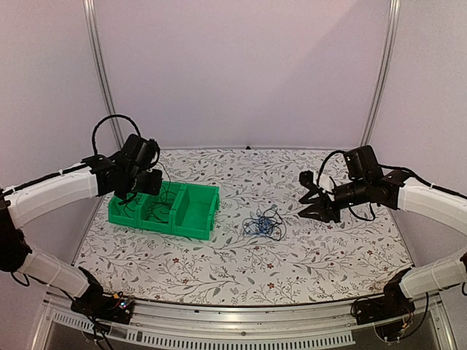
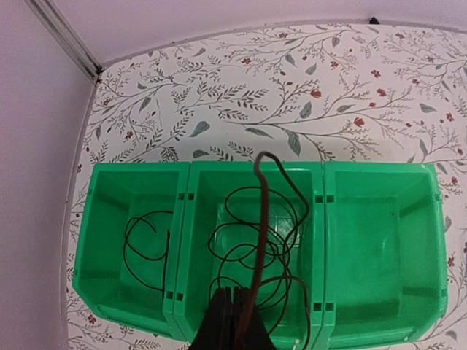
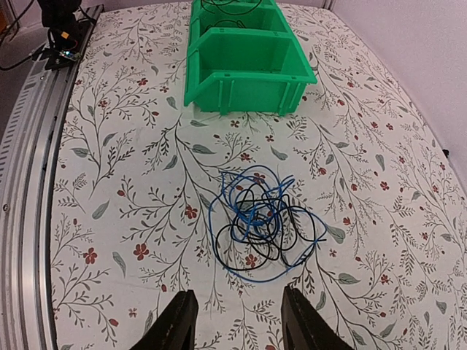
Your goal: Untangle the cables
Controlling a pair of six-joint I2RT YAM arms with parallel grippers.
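The left end effector (image 2: 234,321) pinches a dark cable (image 2: 257,233) above the bin (image 2: 365,248). The right end effector (image 3: 235,321) is spread near tangled cables (image 3: 257,219).

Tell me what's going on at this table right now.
Two robot arms are sorting out tangled cables. The left gripper hangs over the green bin, shut on a dark cable that trails into the middle compartment, where thin black wires lie coiled. The right gripper is open above the snarl of blue and black cables, which lies on the table apart from the bin, not yet touched.
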